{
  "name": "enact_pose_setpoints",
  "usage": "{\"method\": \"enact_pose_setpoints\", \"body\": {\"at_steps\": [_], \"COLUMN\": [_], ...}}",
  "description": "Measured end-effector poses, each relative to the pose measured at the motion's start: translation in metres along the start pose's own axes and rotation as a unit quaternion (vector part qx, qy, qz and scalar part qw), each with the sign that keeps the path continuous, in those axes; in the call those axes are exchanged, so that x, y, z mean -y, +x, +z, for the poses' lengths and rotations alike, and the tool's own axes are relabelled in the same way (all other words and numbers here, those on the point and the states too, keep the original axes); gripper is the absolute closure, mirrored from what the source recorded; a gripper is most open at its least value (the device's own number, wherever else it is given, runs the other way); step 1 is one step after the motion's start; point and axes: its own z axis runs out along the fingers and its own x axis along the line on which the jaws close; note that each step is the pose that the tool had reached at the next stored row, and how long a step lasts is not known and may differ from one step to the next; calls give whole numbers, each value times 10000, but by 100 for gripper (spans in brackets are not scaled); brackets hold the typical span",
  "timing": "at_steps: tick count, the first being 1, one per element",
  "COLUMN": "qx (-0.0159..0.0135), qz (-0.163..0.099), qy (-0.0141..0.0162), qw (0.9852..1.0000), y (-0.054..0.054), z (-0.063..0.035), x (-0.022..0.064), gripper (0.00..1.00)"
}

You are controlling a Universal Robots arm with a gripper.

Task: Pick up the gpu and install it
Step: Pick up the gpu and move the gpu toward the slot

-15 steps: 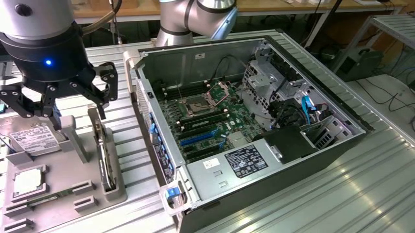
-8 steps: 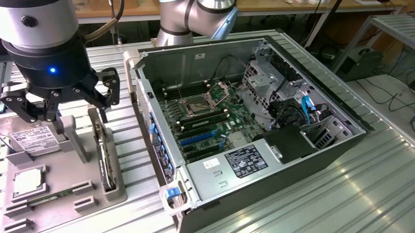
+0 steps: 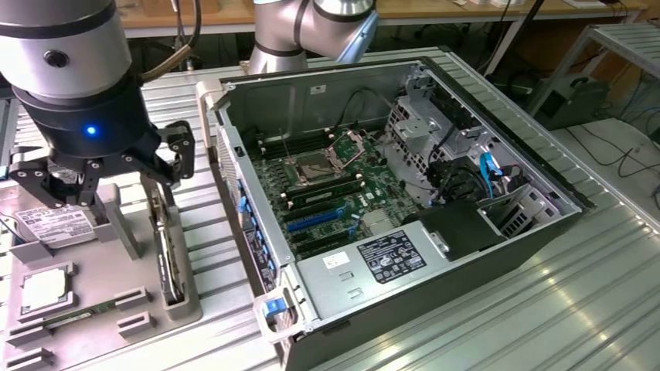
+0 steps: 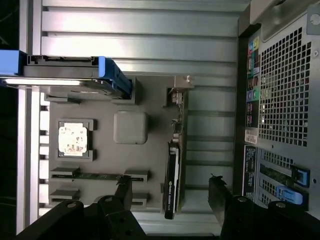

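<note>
Below splayed pincer point(image 4: 170, 184), gpu point(image 4: 174, 150) edge-on, face hidden

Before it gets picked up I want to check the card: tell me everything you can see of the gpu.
The gpu is a thin green circuit card standing on its long edge in a slot of the grey holder tray, on the exterior view's left of the open computer case. A silver metal bracket closes one end, and a dark block with pale lettering covers part of its face. The tray's slot supports keep it upright. The open gripper hangs above it, one finger on either side, with no contact visible.
</note>
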Motion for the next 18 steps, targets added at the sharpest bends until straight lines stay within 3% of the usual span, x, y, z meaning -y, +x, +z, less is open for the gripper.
{"method": "enact_pose_setpoints", "body": {"at_steps": [7,12,18], "qx": [4,5,5], "qz": [0,0,0], "qy": [3,-2,-2], "qw": [10000,10000,10000], "y": [-16,-19,-16], "z": [78,137,205], "x": [70,188,268], "gripper": [28,28,28]}}
